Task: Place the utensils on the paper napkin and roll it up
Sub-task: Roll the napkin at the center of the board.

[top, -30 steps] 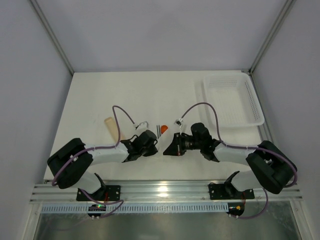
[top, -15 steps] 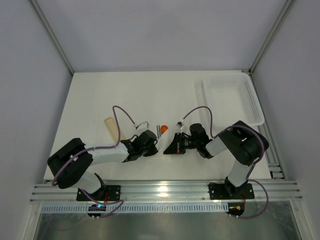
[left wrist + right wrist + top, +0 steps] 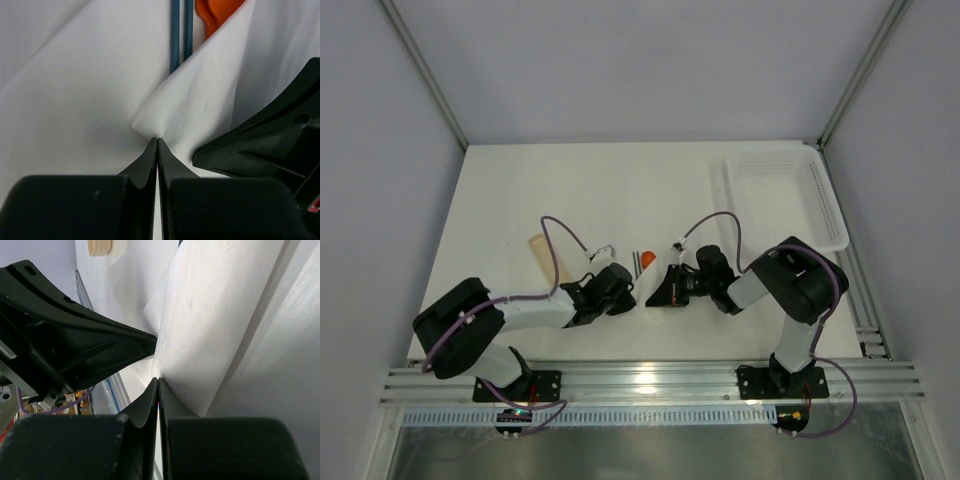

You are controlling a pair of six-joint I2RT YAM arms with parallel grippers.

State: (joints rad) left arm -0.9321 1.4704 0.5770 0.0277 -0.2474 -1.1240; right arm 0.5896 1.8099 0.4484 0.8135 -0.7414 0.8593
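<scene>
**Top external view: job looks about 1/2 done**

The paper napkin [image 3: 200, 110] lies near the front of the table [image 3: 620, 190], right betw. the 2 arms. The left wrist view shows 1 flap of it lifted and folded over. An orange piece [image 3: 220, 12] and 2 thin dark rods [image 3: 174, 35] poke out from under that flap, so those bits are on the paper.

The tan stick [image 3: 544, 258] lies off to the left, well apart from the orange piece and next to the purple cable [image 3: 560, 235]. I can't tell if any napkin is under it.

The left gripper [image 3: 157, 142] is shut tight. Its tips sit right on the flap's edge and look to have the paper nipped. The right gripper [image 3: 158, 381] is shut tight too, w/ the napkin edge at its tips. The 2 grippers are very near each other. The white basket [image 3: 785, 200] sits at the far right, well apart from it all.

My guess: the fold has begun, but there's no roll yet. Left to do: turn the paper over and over till it's a tight roll. Thin paper could tear or slip out of the tips.
</scene>
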